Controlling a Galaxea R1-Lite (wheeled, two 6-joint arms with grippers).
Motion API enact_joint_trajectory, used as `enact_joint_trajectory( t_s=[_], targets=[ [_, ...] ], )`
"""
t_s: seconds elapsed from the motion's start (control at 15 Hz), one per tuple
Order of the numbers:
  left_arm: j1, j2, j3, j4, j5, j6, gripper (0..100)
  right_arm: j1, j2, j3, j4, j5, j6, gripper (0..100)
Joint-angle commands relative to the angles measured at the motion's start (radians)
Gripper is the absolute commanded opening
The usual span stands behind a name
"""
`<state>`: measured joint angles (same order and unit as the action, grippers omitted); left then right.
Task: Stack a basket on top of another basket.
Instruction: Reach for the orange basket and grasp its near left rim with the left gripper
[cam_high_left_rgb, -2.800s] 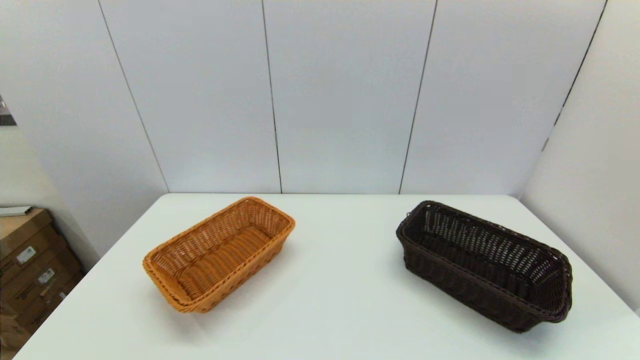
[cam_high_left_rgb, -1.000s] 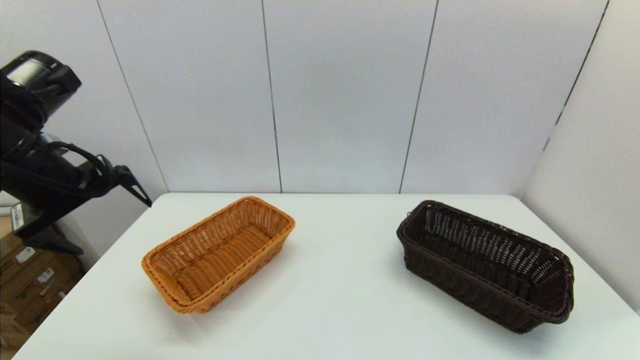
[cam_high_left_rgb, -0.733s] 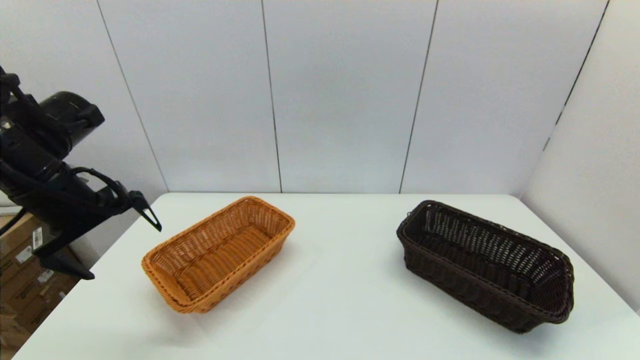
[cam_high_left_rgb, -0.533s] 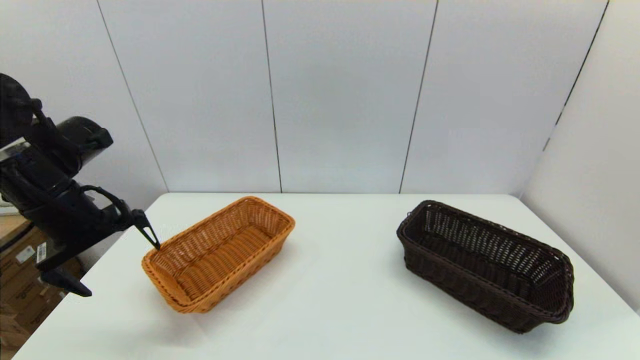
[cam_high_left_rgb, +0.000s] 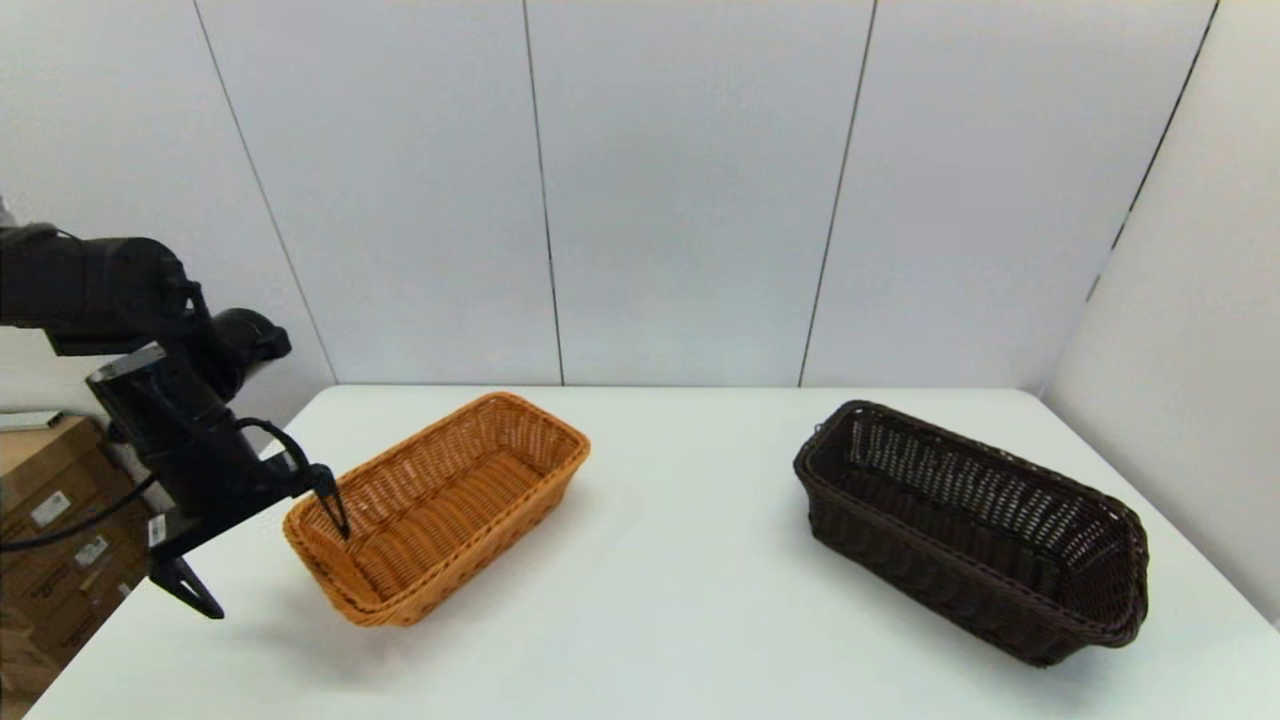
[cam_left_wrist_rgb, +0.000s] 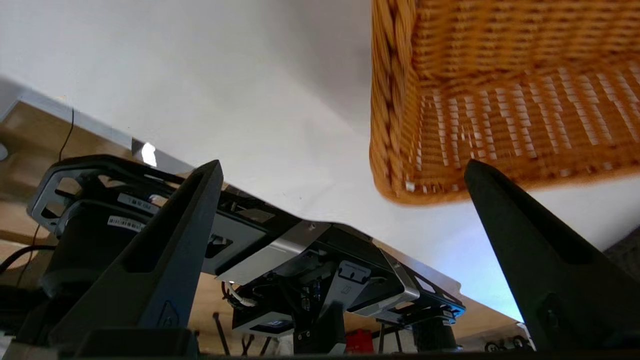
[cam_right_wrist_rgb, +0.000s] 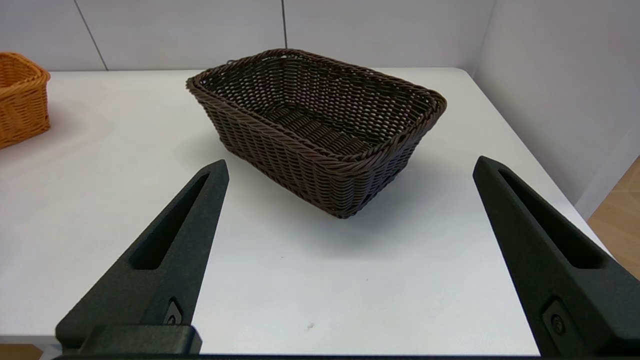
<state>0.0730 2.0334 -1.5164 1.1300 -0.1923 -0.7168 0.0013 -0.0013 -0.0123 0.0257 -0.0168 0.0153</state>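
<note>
Orange-tan basket empty, its near-left corner between the spread fingers of the left gripper, one fingertip dipping inside the rim | dark brown basket empty, well apart to the right, untouched | right gripper released, held well above table height, facing the dark basket.

Left tool came in, dropped over orange basket near end.

Both baskets woven wicker: orange-tan basket, dark brown basket; table smooth matt.
</note>
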Motion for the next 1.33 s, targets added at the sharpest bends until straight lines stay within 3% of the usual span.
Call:
enact_joint_trajectory(
  t_s=[0.07,0.47,1.0,1.13,1.2,1.33],
  targets=[
    [-0.002,0.110,-0.019,-0.026,0.004,-0.003,100,0.000,0.001,0.000,0.000,0.000,0.000,100],
    [-0.022,0.209,-0.031,-0.088,0.004,-0.004,100,0.000,0.001,0.000,0.000,0.000,0.000,100],
    [-0.030,0.217,0.058,-0.319,0.005,-0.032,100,0.000,0.001,0.000,0.000,0.000,0.000,100],
    [-0.030,0.218,0.065,-0.326,0.005,-0.032,100,0.000,0.001,0.000,0.000,0.000,0.000,100],
    [-0.030,0.217,0.067,-0.326,0.004,-0.032,0,0.000,0.001,0.000,0.000,0.000,0.000,100],
    [-0.027,0.203,0.065,-0.325,-0.001,-0.032,0,0.000,0.001,0.000,0.000,0.000,0.000,100]
  ],
)
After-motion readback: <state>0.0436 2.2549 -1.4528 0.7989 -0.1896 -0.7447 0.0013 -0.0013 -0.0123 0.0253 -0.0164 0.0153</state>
